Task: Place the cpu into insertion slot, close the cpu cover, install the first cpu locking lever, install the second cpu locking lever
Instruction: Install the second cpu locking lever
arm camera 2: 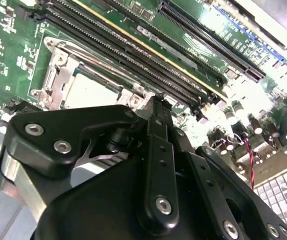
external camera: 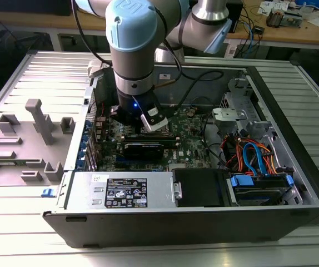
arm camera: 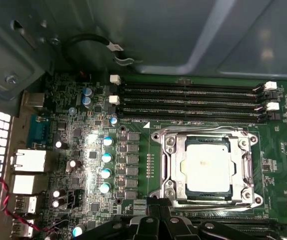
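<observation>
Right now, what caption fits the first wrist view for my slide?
The cpu sits in the insertion slot, the cpu cover closed around it, beside the memory slots.

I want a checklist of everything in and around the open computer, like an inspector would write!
Surface: green board lying flat inside the open case, on a ribbed metal table.
Job's things: cpu sits in the slot; cover is down around it.
Clutter: grey plastic fixture beside the case, on the exterior view's left.
Gripper: gripper hovers low by the slot's edge; it is shut, holding nothing.
Cables: red, orange and blue wires at the exterior view's right; black cable loop by the case wall.
Surroundings: wooden bench behind.
</observation>
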### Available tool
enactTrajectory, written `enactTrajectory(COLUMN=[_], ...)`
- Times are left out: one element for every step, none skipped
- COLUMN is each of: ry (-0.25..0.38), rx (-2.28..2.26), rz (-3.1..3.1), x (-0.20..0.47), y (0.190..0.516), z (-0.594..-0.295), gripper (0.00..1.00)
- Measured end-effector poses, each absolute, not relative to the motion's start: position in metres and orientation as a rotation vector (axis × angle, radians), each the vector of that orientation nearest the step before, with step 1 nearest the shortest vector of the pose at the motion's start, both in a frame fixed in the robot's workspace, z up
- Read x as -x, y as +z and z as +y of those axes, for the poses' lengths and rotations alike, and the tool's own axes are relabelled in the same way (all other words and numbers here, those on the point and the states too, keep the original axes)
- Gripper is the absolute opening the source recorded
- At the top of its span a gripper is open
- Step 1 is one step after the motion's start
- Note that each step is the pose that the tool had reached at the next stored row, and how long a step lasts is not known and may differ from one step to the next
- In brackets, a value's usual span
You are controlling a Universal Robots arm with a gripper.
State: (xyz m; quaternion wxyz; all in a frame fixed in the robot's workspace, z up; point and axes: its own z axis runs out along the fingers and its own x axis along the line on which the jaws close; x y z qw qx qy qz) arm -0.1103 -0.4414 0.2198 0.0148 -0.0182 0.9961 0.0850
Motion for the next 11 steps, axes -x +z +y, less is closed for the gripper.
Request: enactTrajectory(ry=[0.265,0.264,0.264,0.264,0.264,0.264,0.264,0.264,0.264,0.264,0.264], rx=[0.057,0.057,0.057,0.057,0.057,0.057,0.057,0.057,0.057,0.057,0.057], rz=[3.1,3.1,3.1,3.1,3.1,3.1,3.1,3.1,3.1,3.1,3.1], x=[0.1103,0.1103,0.1103,0.1103,0.1103,0.1103,0.1103,0.1103,0.1103,0.1103,0.1103], y=[0.2224,0.2241,0.2259,0.2286,0.2297,0.2299,0.2299,0.2305,0.2311,0.2311,0.2313], z=[-0.4411,-0.441,-0.4408,-0.4407,-0.4406,-0.4406,-0.4406,-0.4406,-0.4406,-0.4406,-0.4406], gripper=[0.11,0.11,0.11,0.11,0.11,0.11,0.11,0.11,0.11,0.11,0.11])
